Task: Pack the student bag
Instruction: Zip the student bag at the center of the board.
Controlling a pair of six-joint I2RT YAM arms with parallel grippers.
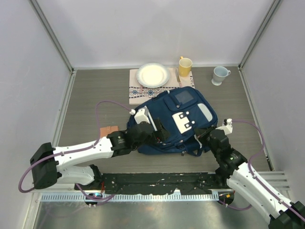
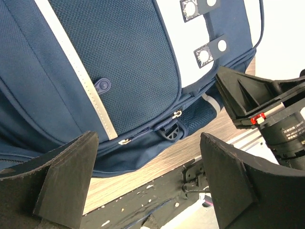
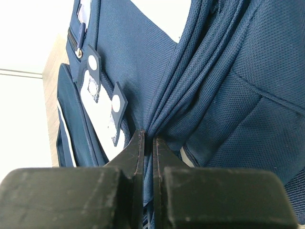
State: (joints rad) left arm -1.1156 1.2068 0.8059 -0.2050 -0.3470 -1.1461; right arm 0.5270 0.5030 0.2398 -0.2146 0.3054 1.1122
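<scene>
The bag [image 1: 178,121] lies mid-table; our right gripper [image 3: 147,143], at its four o'clock corner, is pinched tight on a fold of cloth; the left gripper [image 2: 147,157], at eight o'clock, gapes wide, empty; we'd centre it squarely on a zip pull [image 2: 177,113] before closing.

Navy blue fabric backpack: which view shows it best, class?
Top external view: the whole navy blue fabric backpack is visible. The left wrist view shows only its mesh front; the right wrist view a bunched fold gripped by the right pincer, and the white patch with its snap tabs.
</scene>
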